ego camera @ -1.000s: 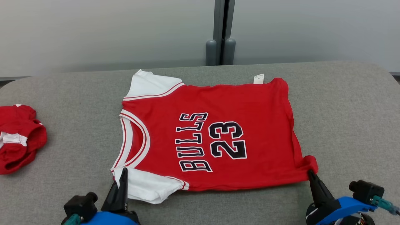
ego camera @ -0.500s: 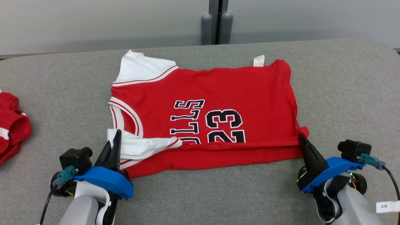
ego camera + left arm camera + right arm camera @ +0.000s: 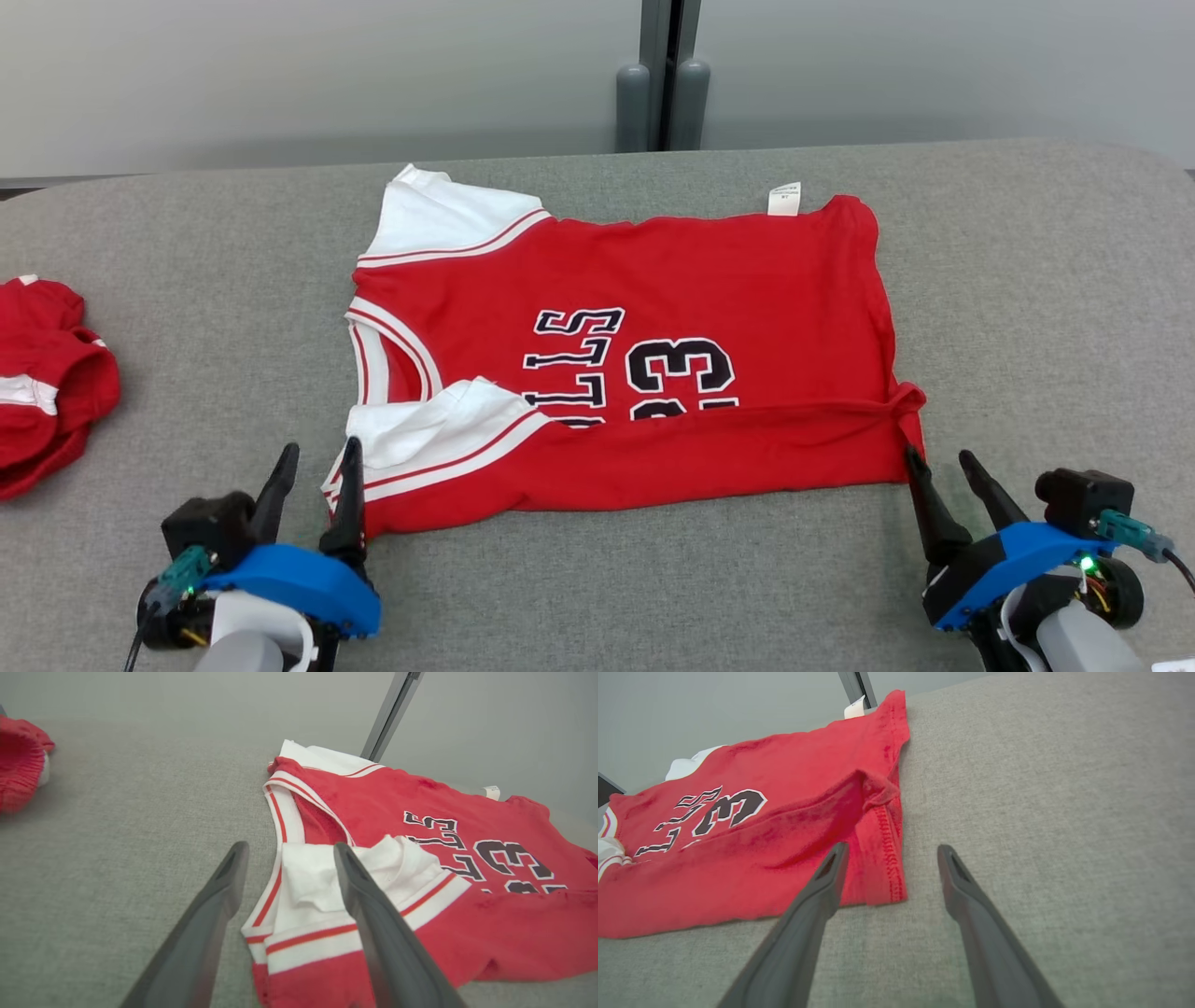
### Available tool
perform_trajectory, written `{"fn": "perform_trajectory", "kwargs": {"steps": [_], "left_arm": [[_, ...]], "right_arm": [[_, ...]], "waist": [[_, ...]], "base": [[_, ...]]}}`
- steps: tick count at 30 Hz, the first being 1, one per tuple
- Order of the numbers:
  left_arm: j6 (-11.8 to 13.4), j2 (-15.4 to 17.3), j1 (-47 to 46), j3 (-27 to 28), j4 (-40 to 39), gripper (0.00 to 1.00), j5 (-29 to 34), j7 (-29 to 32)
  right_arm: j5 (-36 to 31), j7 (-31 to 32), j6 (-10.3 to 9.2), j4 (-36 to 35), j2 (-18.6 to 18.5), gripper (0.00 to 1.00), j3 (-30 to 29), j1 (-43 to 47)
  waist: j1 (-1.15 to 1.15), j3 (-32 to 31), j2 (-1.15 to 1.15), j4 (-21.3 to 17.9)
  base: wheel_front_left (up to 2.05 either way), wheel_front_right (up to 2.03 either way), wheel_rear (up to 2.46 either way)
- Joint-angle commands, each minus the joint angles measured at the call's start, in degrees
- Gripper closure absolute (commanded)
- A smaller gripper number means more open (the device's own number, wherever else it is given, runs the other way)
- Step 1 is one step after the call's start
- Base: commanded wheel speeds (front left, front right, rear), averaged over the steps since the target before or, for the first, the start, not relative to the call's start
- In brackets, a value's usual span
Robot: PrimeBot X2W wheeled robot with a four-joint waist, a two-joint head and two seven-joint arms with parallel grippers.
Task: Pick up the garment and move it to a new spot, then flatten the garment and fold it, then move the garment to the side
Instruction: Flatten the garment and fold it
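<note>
Red short-sleeved jersey with white sleeves and black "BULLS 23" lettering (image 3: 672,280) lies flat mid-table on the grey fabric-covered surface (image 3: 1027,280), neckline toward the robot's left, hem toward its right. The near long edge is folded up over the front in a red band that covers the lower part of the letters and the number. The near white sleeve lies folded on top of the body, the far sleeve lies spread flat at the back corner. A small white label tag (image 3: 784,198) sticks out at the far hem corner. Left gripper (image 3: 320,453) is spread wide and holds nothing. It sits low at the near neckline corner: in the left wrist view (image 3: 290,849) one finger crosses in front of the folded white sleeve and the other is over bare grey cloth (contact with the fabric: cannot tell). Right gripper (image 3: 938,462) is also spread wide with nothing in it, at the near hem corner. In the right wrist view (image 3: 893,849) the stitched hem edge lies between the two fingers, just beyond their tips; one finger overlaps red cloth, the other is over bare table. A crumpled red-and-white garment (image 3: 47,383) sits at the table's far left edge, well apart from the jersey. A grey vertical post (image 3: 663,93) stands behind the table against a pale wall.
</note>
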Motion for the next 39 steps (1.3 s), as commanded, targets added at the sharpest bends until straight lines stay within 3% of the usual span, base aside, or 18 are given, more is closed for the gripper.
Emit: {"fn": "perform_trajectory", "kwargs": {"steps": [1, 9, 19, 20, 21, 22, 23, 34, 39], "left_arm": [[-0.23, 0.36, 1.70, 0.58, -0.10, 0.00, -0.11, -0.36], [0.60, -0.45, 5.23, 0.32, 1.25, 0.00, 1.01, -0.42], [-0.18, -2.27, 2.39, -2.26, 5.43, 0.00, -0.64, -0.20], [-0.29, -2.71, 2.07, -2.61, 5.77, 0.00, -1.18, 0.11], [-0.38, -2.97, 1.76, -3.06, 6.05, 0.45, -1.56, 0.31], [-0.45, -3.07, 1.38, -3.51, 6.46, 0.77, -1.91, 0.28], [-0.49, -3.09, 1.00, -3.93, 6.81, 0.98, -2.24, 0.25], [-0.34, -1.27, 5.01, -1.38, 1.03, 1.00, -4.20, -0.43], [1.52, -1.72, 12.07, 0.62, -5.28, 1.00, -3.48, -0.46]], "right_arm": [[-0.34, -0.13, 0.02, 0.33, -0.87, 0.00, 0.17, 0.95], [-1.07, 0.28, 0.01, 1.76, -1.04, 0.00, 0.97, -0.79], [-5.78, -0.17, 0.02, 8.51, -0.02, 0.00, 3.19, -5.32], [-5.85, -0.17, 0.02, 9.16, 0.25, 0.20, 3.43, -5.54], [-5.61, -0.32, 0.02, 9.55, 0.58, 0.57, 3.79, -5.78], [-5.31, -0.63, 0.02, 9.73, 0.88, 1.00, 4.13, -6.06], [-5.04, -1.15, 0.02, 9.79, 0.98, 1.00, 4.28, -6.34], [-1.61, -3.81, 0.01, 6.21, -0.26, 1.00, 3.95, -0.63], [-0.33, -3.87, 0.00, 0.97, -1.25, 1.00, 3.80, 5.18]], "waist": [[0.00, -0.11, -0.01, 0.14], [0.00, 0.24, -0.01, 0.65], [0.00, 1.93, -0.01, 1.25], [0.00, 2.00, -0.01, 1.29], [0.00, 2.01, -0.01, 1.37], [0.00, 1.97, -0.01, 1.42], [0.00, 1.89, -0.01, 1.46], [0.00, -2.80, -0.01, 2.79], [0.00, -4.84, -0.01, 2.74]], "base": [[0.00, 0.00, 0.00], [0.00, 0.00, 0.00], [0.00, 0.00, 0.00], [0.00, 0.00, 0.00], [0.00, 0.00, 0.00], [0.00, 0.00, 0.00], [0.00, 0.00, 0.00], [0.00, 0.00, 0.00], [0.00, 0.00, 0.00]]}}
